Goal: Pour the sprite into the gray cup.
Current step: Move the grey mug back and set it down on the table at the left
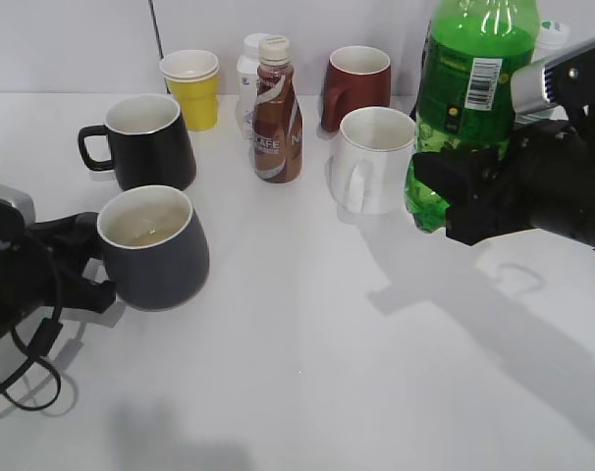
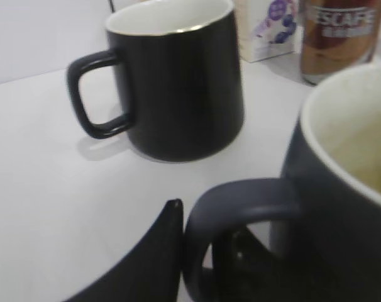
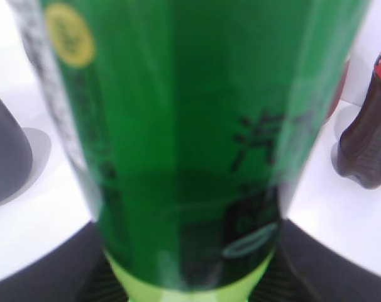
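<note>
Standing on the table (image 1: pixel 307 392): five cups, three bottles, one sprite (image 1: pixel 471 88).

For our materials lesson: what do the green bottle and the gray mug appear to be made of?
The sprite: likely glossy plastic; it is translucent green, with highlights and a printed label. The gray cup: probably ceramic, matte dark gray outside, off-white inside, with a thick rim.

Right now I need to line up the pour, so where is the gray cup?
In the exterior view the gray cup sits front left, just ahead of the black mug, its handle in the left gripper.
</note>
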